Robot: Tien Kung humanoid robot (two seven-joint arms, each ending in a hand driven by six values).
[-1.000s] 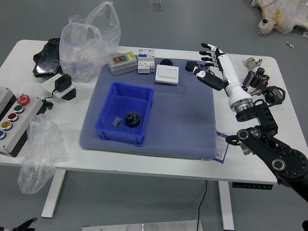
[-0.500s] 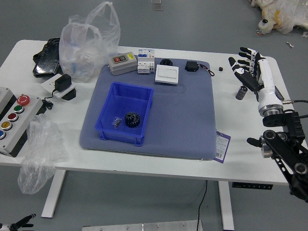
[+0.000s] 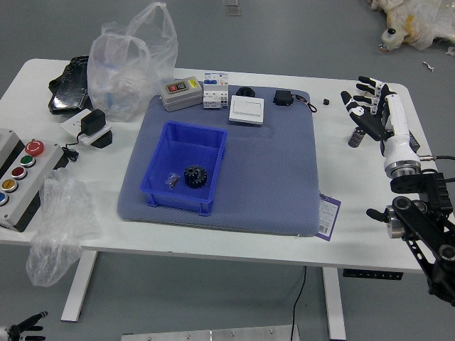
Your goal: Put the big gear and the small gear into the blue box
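1. Hanging above the white table (image 3: 284,254) at its right side, the right hand (image 3: 372,106) has its fingers apart and loosely bent, gripping nothing.
2. The left hand (image 3: 27,326) is low in the picture's left corner, off the table's near edge, its fingers extended and holding nothing.
3. Inside the blue box (image 3: 174,201), toward its near side, sits the big gear (image 3: 195,176), dark and toothed.
4. Just left of it, in the same box, is the small gear (image 3: 173,180) (a glinting little thing, its teeth too fine to make out).
5. The box rests on the left part of the grey-blue mat (image 3: 274,170). A white square case (image 3: 247,109) lies near the mat's far edge, and a card (image 3: 328,216) just beside its near right corner.
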